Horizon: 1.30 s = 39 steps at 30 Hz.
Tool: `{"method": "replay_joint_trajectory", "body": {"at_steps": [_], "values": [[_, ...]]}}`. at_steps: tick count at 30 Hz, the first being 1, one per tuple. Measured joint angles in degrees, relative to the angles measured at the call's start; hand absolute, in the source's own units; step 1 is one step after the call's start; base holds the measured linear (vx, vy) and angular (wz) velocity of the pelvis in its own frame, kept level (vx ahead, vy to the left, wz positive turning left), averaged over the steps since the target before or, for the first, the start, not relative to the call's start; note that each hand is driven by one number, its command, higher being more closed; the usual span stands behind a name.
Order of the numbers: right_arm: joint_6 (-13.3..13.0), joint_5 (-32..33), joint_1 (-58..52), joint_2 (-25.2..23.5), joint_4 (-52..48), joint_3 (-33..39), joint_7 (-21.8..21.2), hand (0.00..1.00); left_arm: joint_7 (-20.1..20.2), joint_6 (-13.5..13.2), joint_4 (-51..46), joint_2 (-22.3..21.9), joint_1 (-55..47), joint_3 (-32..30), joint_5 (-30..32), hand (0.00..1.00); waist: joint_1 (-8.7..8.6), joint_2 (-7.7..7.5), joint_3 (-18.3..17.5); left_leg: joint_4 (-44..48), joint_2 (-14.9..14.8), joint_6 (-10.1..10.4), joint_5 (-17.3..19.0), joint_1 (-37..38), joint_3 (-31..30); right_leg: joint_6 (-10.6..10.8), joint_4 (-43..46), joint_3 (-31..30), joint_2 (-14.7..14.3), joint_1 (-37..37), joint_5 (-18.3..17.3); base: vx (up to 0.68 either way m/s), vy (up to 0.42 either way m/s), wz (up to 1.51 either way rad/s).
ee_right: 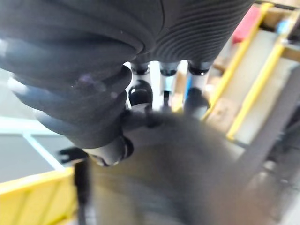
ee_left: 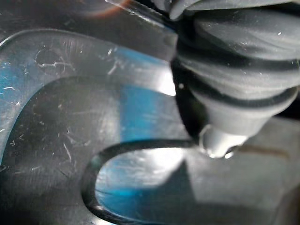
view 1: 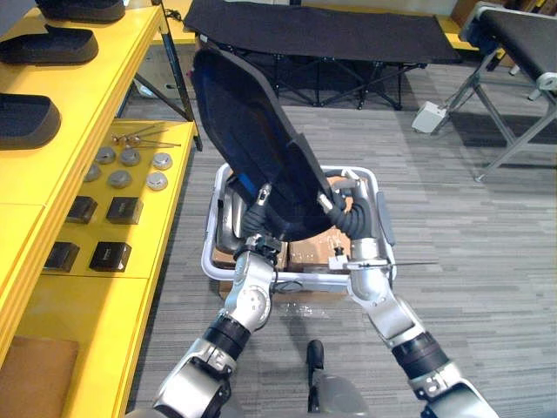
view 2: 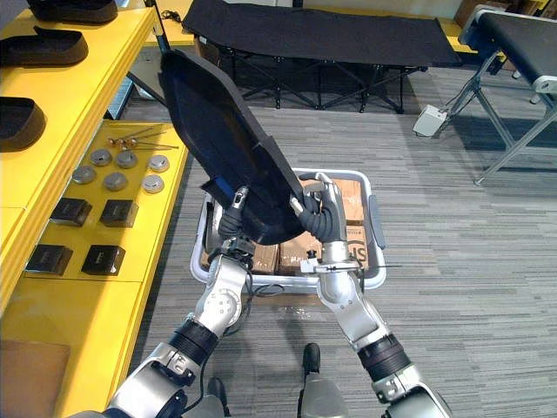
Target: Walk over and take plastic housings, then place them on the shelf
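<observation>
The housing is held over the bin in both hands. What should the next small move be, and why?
Probably swing the black plastic housing toward the robot's left, to the yellow shelf. The left robot hand and right robot hand grip its lower edge above the grey bin, and similar housings already sit there.

From my console: plastic housing (view 1: 252,148) glossy black, blue patch near lower edge. Shelf (view 1: 87,305) bright yellow; discs (view 1: 120,178) on it silver, small blocks (view 1: 124,210) black. Crate (view 2: 344,172) pale grey, cartons (view 1: 309,252) inside brown. Floor (view 1: 470,261) grey, finely streaked. Cot (view 1: 322,35) black. Left hand (view 2: 231,218) and right hand (view 2: 324,218): dark ribbed covers, silver fingers.
</observation>
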State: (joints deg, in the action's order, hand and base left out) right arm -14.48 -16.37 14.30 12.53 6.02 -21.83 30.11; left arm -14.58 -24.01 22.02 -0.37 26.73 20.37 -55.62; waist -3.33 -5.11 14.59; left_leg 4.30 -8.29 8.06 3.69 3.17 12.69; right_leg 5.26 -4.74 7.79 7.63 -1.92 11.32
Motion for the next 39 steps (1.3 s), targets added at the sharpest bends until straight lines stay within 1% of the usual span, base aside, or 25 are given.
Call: {"method": "replay_joint_trajectory", "body": {"at_steps": [2,3,4,7,9,11,12,13,14,15,16,17,18,19,20,21,24,26,27,29,31,33,34,35,39], "values": [[0.23,2.3,-0.77,-0.96,-0.14,-0.63,0.05,0.0,-3.94,0.35,-2.63,0.15,-0.34,-1.33,8.43,1.0,0.05,-0.44,-0.28,0.03,-0.03,0.0,0.0,0.05,0.02,-0.09,-0.44,0.0,-0.02,-0.01,-0.1,-0.04,0.011,-0.01],[0.52,2.86,-0.78,-1.05,-0.19,-0.95,0.04,0.0,-5.32,0.53,-3.51,0.15,-0.48,-1.76,10.87,1.0,0.03,-0.59,-0.38,0.03,-0.06,0.0,-0.01,0.09,0.01,-0.11,-0.45,0.01,-0.06,0.02,-0.11,-0.04,0.003,-0.01],[0.94,5.08,-0.97,-1.42,-0.74,-1.74,-0.01,0.0,-7.48,0.87,-5.07,0.34,-0.63,-2.33,16.06,1.0,0.09,-0.95,-0.62,0.03,-0.12,0.02,-0.01,0.12,-0.02,-0.18,-0.45,0.04,-0.13,0.05,-0.15,0.0,0.0,0.0],[1.26,9.32,-3.61,-2.92,-5.28,-2.02,-1.89,0.0,-10.55,1.93,-10.68,0.43,-2.37,-4.18,26.81,1.0,0.39,-1.46,-1.49,0.13,-0.13,0.08,0.01,0.21,0.13,-0.34,-0.44,0.12,-0.76,0.05,-0.29,0.0,0.0,0.0],[1.26,12.7,-5.05,-3.97,-7.75,-1.89,-4.0,0.0,-11.79,3.03,-11.33,0.34,-3.43,-5.77,31.83,1.0,0.4,-1.13,-2.74,0.06,-0.15,0.08,0.02,0.29,0.15,-0.32,-0.44,0.12,-0.79,0.04,-0.34,0.0,0.0,0.0],[1.2,19.55,-5.41,-4.35,-10.35,-1.45,-7.53,0.0,-12.55,4.18,-11.31,0.32,-6.37,-7.13,36.15,1.0,0.27,-0.43,-4.19,-0.3,-0.01,0.07,0.03,0.8,0.25,-0.2,-0.44,0.12,-0.74,0.31,-0.45,0.0,0.0,0.0],[0.94,24.04,-5.7,-4.55,-11.58,-0.77,-10.05,0.0,-13.59,5.37,-11.24,0.08,-8.65,-7.74,39.18,1.0,0.3,-0.1,-5.15,-0.5,0.02,0.07,0.03,0.83,0.21,-0.13,-0.44,0.18,-0.75,0.29,-0.59,0.0,0.0,0.0],[0.86,26.19,-5.78,-4.62,-12.09,-0.51,-11.16,0.0,-14.31,5.79,-11.14,-0.13,-9.87,-8.23,40.79,1.0,0.3,0.04,-5.56,-0.54,0.02,0.07,0.02,0.85,0.2,-0.12,-0.45,0.2,-0.75,0.3,-0.63,0.0,0.0,0.0],[0.46,29.81,-6.36,-4.87,-12.87,0.39,-13.75,0.0,-15.82,6.51,-10.32,-0.1,-11.97,-8.91,44.03,1.0,0.36,0.23,-6.31,-0.57,-0.01,0.07,0.02,0.85,0.18,-0.16,-0.45,0.25,-0.79,0.29,-0.68,0.0,0.0,0.0],[-0.65,34.74,-7.77,-4.88,-14.06,1.37,-17.91,0.0,-18.05,7.76,-9.49,0.18,-14.35,-9.56,48.35,1.0,0.69,0.5,-6.85,-0.57,-0.01,0.07,0.02,0.96,0.15,-0.19,-0.45,0.29,-0.8,0.43,-0.73,0.0,0.0,0.0],[-1.12,36.47,-8.56,-4.88,-14.74,1.76,-19.54,0.0,-18.76,8.07,-9.39,0.27,-15.34,-10.16,49.58,1.0,0.76,0.57,-6.88,-0.58,0.0,0.07,0.02,1.06,0.14,-0.22,-0.45,0.32,-0.79,0.53,-0.84,0.0,0.0,0.0],[-1.96,39.3,-9.73,-4.89,-15.5,2.09,-22.77,0.0,-19.5,8.09,-9.37,0.49,-16.64,-10.78,50.35,1.0,0.76,0.59,-6.89,-0.58,0.01,0.07,0.02,1.25,0.15,-0.15,-0.45,0.35,-0.78,0.72,-1.31,0.0,0.0,0.0],[-2.08,44.11,-11.81,-4.84,-16.59,2.8,-28.01,0.0,-20.57,8.07,-9.36,1.13,-18.31,-11.61,51.88,1.0,0.77,0.6,-6.9,-0.64,-0.04,0.09,0.04,1.66,0.17,-0.27,-0.45,0.47,-0.82,1.07,-1.69,-0.04,0.012,0.02],[-2.08,46.36,-12.87,-4.76,-16.9,3.05,-30.24,0.0,-20.83,7.97,-9.36,1.2,-19.07,-12.18,52.24,1.0,0.77,0.67,-7.07,-0.68,-0.05,0.1,0.05,1.74,0.16,-0.29,-0.46,0.59,-0.83,1.09,-1.74,-0.04,0.012,0.02],[-1.88,52.13,-15.33,-4.62,-16.97,3.65,-35.5,0.0,-21.28,7.66,-9.37,1.26,-20.6,-13.47,52.24,1.0,0.77,0.84,-7.77,-0.75,-0.05,0.17,0.11,1.71,0.18,-0.3,-0.45,0.69,-0.81,1.04,-1.84,0.0,0.0,0.0],[-1.79,55.47,-18.0,-4.69,-16.95,4.2,-38.86,0.0,-21.87,7.08,-9.37,1.27,-22.03,-14.36,52.39,1.0,0.77,1.1,-8.36,-0.8,-0.05,0.24,0.2,1.7,0.18,-0.27,-0.45,0.75,-0.8,1.04,-1.92,0.0,0.0,0.0],[-1.62,57.76,-22.84,-5.05,-16.94,5.54,-42.51,0.0,-24.1,5.03,-9.47,1.16,-24.57,-16.62,54.66,1.0,0.76,1.86,-9.21,-0.82,-0.09,0.3,0.6,1.67,0.24,-0.27,-0.45,0.77,-0.81,1.0,-2.05,0.0,0.0,0.0],[-1.2,57.63,-26.48,-5.44,-16.69,7.11,-43.54,0.0,-25.4,3.12,-10.29,1.04,-26.28,-18.04,56.25,1.0,0.74,2.51,-9.61,-0.83,-0.09,0.29,0.77,1.66,0.3,-0.2,-0.45,0.76,-0.81,0.95,-2.18,0.0,0.0,0.0],[-0.4,57.83,-28.8,-5.64,-16.18,8.55,-44.38,0.0,-25.79,2.19,-12.15,0.94,-27.7,-18.23,56.77,1.0,0.71,2.92,-9.86,-0.81,-0.12,0.34,0.94,1.64,0.36,-0.24,-0.45,0.75,-0.83,0.9,-2.22,0.0,0.0,0.0],[-0.19,57.54,-30.69,-5.93,-14.06,10.53,-44.72,0.0,-25.78,0.82,-14.9,0.7,-29.13,-18.78,56.8,1.0,0.6,3.26,-10.07,-0.79,-0.13,0.36,1.06,1.64,0.49,-0.24,-0.45,0.66,-0.84,0.84,-2.24,0.01,0.008,-0.02],[0.61,54.08,-31.74,-6.66,-11.49,12.76,-41.73,0.0,-25.75,0.15,-18.62,0.08,-30.44,-19.4,56.84,1.0,0.37,3.36,-10.13,-0.77,-0.13,0.34,1.1,1.65,0.6,-0.2,-0.45,0.42,-0.86,0.8,-2.25,0.03,0.016,-0.06],[2.46,49.49,-32.13,-7.38,-8.57,14.58,-35.91,0.0,-25.42,-0.42,-23.06,-0.26,-32.39,-19.62,56.76,1.0,-0.04,3.43,-10.17,-0.7,-0.13,0.27,1.26,1.65,0.8,-0.09,-0.45,0.23,-0.87,0.72,-2.13,0.02,0.015,-0.05],[4.26,46.52,-32.17,-7.65,-6.7,15.64,-30.9,0.0,-24.06,-0.68,-25.87,-0.26,-33.92,-19.56,56.19,1.0,-0.15,3.52,-10.22,-0.67,-0.13,0.28,1.4,1.68,0.91,-0.07,-0.46,0.17,-0.86,0.7,-2.14,0.0,0.0,0.0],[4.7,44.65,-32.52,-7.81,-5.56,16.25,-28.15,0.0,-21.76,-0.77,-28.48,-0.25,-35.3,-19.29,54.51,1.0,-0.1,3.64,-10.24,-0.61,-0.11,0.19,1.53,1.68,0.92,-0.02,-0.46,0.17,-0.85,0.7,-2.19,0.0,0.0,0.0],[4.68,44.59,-32.8,-8.17,-6.28,15.57,-25.96,0.0,-16.18,-0.73,-34.39,-0.28,-37.88,-19.01,50.26,1.0,0.62,3.86,-10.3,-0.55,-0.12,0.12,1.65,1.59,0.51,-0.05,-0.46,0.56,-0.83,0.87,-2.44,0.0,0.005,0.03]]}}
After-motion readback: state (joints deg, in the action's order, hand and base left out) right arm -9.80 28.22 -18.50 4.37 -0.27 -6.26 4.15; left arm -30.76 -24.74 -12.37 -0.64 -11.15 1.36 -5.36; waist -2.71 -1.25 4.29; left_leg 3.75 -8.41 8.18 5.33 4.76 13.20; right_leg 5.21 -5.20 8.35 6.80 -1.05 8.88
